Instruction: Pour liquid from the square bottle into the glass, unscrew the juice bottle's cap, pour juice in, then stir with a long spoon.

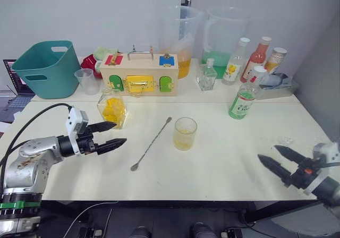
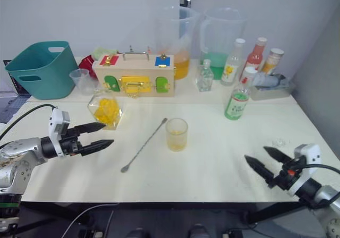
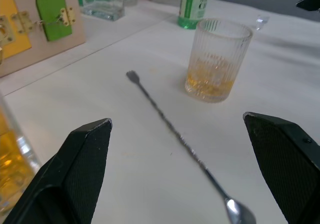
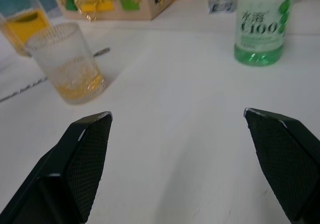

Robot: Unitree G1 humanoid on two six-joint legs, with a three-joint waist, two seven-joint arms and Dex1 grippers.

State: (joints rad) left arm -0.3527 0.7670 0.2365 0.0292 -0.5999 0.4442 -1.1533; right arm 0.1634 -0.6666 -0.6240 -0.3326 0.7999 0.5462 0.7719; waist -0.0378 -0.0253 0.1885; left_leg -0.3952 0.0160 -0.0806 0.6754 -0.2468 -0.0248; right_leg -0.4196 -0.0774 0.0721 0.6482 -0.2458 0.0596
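1. The left gripper (image 1: 111, 134) hovers over the left part of the white table (image 1: 223, 163), its jaws spread and holding nothing, just in front of the square bottle (image 1: 112, 108).
2. The square bottle stands upright near the left of the table, with yellow liquid (image 1: 112, 112) in its lower part, in front of a wooden latch box (image 1: 139, 73).
3. The glass (image 1: 185, 133) stands upright near the middle of the table, with a shallow layer of yellow-orange liquid at the bottom.
4. The long spoon (image 1: 152, 143) lies flat on the table between the square bottle and the glass, just left of the glass, its bowl end toward the front edge.
5. The juice bottle (image 1: 244, 99) stands upright, right of and behind the glass, with its white cap (image 1: 258, 70) on and pale green juice (image 1: 237, 110) showing in its lower part.
6. The right gripper (image 1: 281, 161) is low over the table's front right corner, jaws spread and empty, well apart from the juice bottle.
7. A teal basket (image 1: 48, 68) sits at the back left; two large jugs (image 1: 178, 33) stand behind the box.
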